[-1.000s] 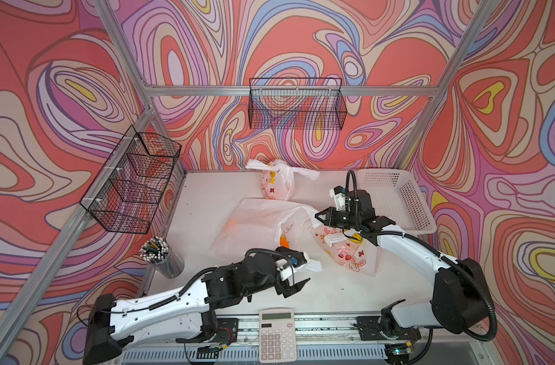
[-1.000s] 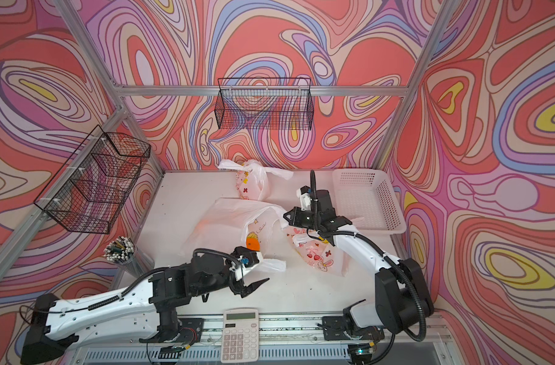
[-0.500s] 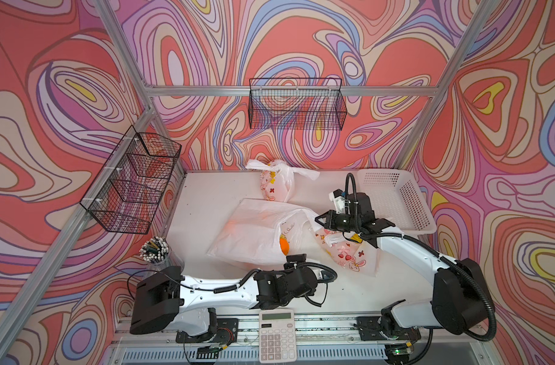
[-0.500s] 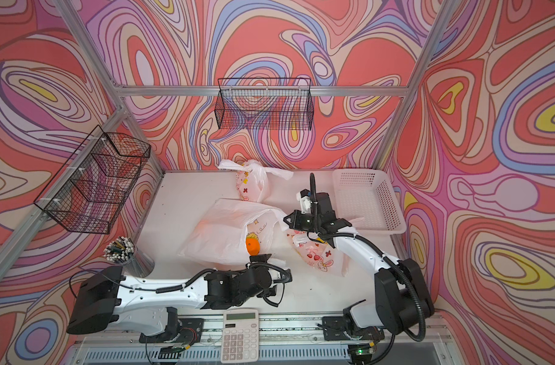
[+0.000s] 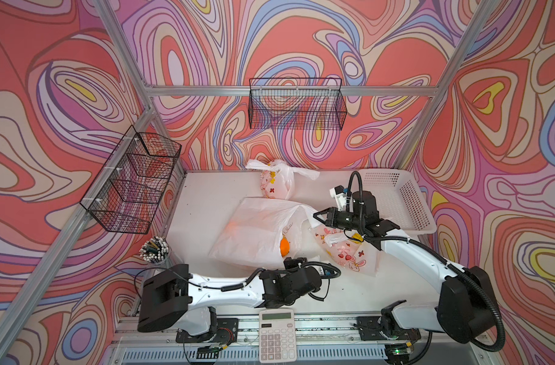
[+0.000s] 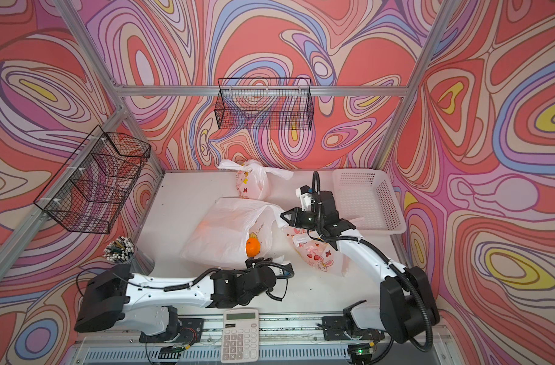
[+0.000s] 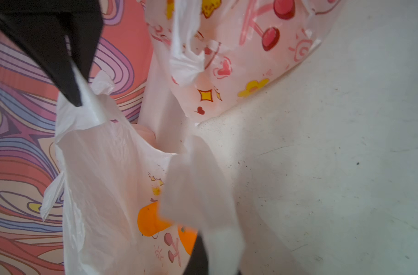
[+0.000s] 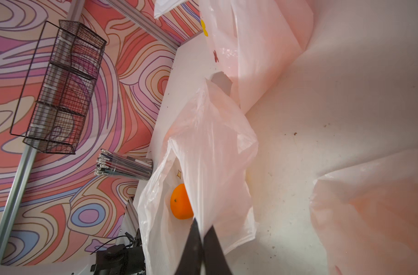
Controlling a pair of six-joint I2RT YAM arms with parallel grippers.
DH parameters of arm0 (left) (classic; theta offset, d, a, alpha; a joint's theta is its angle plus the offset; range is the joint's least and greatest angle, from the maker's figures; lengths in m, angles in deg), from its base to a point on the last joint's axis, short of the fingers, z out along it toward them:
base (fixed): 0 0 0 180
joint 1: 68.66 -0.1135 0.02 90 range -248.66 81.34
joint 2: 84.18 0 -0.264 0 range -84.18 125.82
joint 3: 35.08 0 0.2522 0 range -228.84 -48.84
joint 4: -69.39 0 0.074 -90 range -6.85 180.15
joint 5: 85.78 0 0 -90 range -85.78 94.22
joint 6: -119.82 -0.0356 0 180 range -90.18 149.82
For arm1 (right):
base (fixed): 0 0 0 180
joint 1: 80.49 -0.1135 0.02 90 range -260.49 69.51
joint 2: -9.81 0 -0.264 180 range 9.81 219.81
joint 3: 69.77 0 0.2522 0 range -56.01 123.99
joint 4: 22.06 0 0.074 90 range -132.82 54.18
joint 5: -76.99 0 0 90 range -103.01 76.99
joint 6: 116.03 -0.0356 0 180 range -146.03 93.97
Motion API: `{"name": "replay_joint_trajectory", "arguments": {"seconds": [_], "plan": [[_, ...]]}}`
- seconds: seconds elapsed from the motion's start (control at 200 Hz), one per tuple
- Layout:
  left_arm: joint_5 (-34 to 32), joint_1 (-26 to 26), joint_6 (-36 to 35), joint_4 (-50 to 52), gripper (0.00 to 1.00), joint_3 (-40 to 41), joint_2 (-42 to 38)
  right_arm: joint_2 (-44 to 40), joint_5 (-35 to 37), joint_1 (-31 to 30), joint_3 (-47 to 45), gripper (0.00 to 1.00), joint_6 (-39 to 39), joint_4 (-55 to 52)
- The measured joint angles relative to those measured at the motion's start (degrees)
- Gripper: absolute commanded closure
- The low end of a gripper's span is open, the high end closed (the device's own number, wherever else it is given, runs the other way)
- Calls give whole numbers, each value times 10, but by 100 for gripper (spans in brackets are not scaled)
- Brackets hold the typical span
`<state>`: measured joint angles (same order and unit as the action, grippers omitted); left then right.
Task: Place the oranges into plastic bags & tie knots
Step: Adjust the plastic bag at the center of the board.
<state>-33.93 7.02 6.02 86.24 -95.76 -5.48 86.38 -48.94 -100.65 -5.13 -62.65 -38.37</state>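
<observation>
Lowered since a second ago, the left arm now lies flat along the 6 o'clock edge of the table [image 5: 206,202]. The left gripper [image 5: 294,261], wide then, has closed on the near handle of the open bag [image 5: 254,234]. In the left wrist view that white strip runs, blurred, down beside one black finger [image 7: 196,257].

The open bag sprawls mid-table, thin, milky and creased, with its mouth toward 4 o'clock. One glossy orange [image 5: 284,246] sits just inside the mouth, and a fainter orange glow shows through the plastic toward 10 o'clock.

At the bag's 2 o'clock the right gripper [image 5: 315,216] stays pinched on the other handle.

At the table's 4 o'clock lies a tied bag [image 5: 349,256] printed with rabbits and cherries, its knot [image 5: 333,238] a white twist. The white basket [image 5: 396,196] sits at 2 o'clock.

At 12 o'clock, by the back wall, the far tied bag [image 5: 276,186] has floppy ends sticking out of the far knot [image 5: 274,166].
</observation>
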Motion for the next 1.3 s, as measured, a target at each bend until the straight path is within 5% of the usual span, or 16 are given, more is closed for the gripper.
{"name": "replay_joint_trajectory", "arguments": {"seconds": [0.16,0.321,0.666,0.886,1.302], "plan": [[52,-73,1,2,100,2,-157,-10,-35,0,14,100,-29,23],[163,-200,25,29,100,-19,-281,-11,-61,-2,79,100,-47,29],[385,-431,127,63,100,-123,-330,-13,-78,-2,216,100,-84,70],[444,-475,185,62,100,-133,-328,-15,-79,-3,217,100,-105,96],[538,-594,335,10,100,-25,-294,-24,-46,3,255,30,-27,39]]}}
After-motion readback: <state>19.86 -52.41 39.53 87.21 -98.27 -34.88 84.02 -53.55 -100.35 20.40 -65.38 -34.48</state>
